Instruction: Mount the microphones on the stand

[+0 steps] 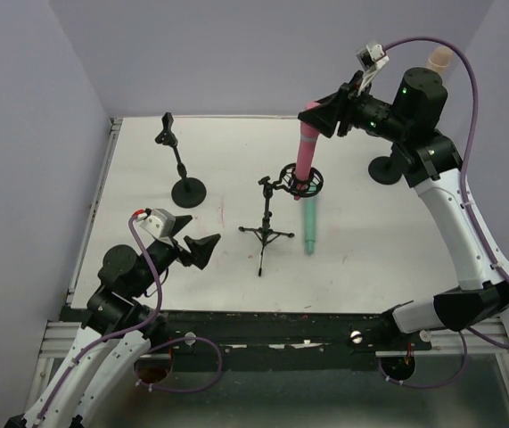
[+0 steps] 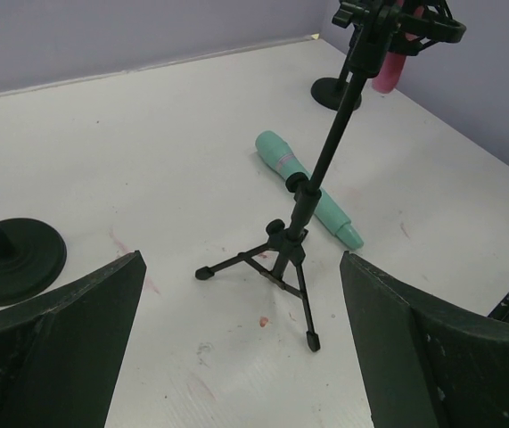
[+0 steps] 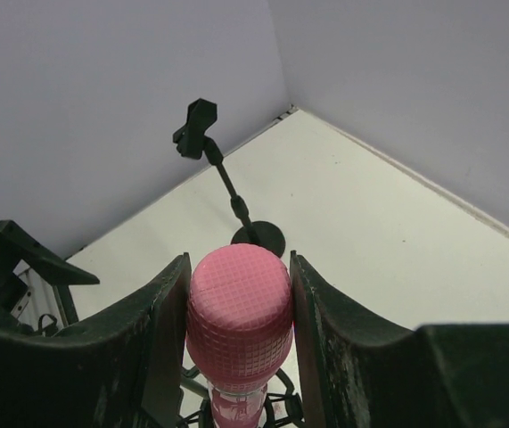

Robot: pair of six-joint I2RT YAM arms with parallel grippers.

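Two grippers | near left: left gripper [image 1: 199, 235] spread wide, empty | centre: tripod stand [image 1: 267, 223], pink microphone [image 1: 307, 147] upright through its ring mount [image 1: 301, 180], clamped by right gripper [image 1: 312, 114] | just right: teal microphone [image 1: 310, 223] flat on table [image 1: 370, 259]

Right fingers [image 3: 160, 343] clamped; left fingers [image 2: 58, 348] spread wide

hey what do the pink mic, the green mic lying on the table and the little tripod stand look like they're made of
The pink microphone looks like matte moulded plastic: its head carries a moulded grid, not wire mesh. The teal-green microphone also looks plastic, smooth with a soft sheen and even colour. The tripod stand is black, probably painted metal tube with plastic knobs, though that is uncertain.
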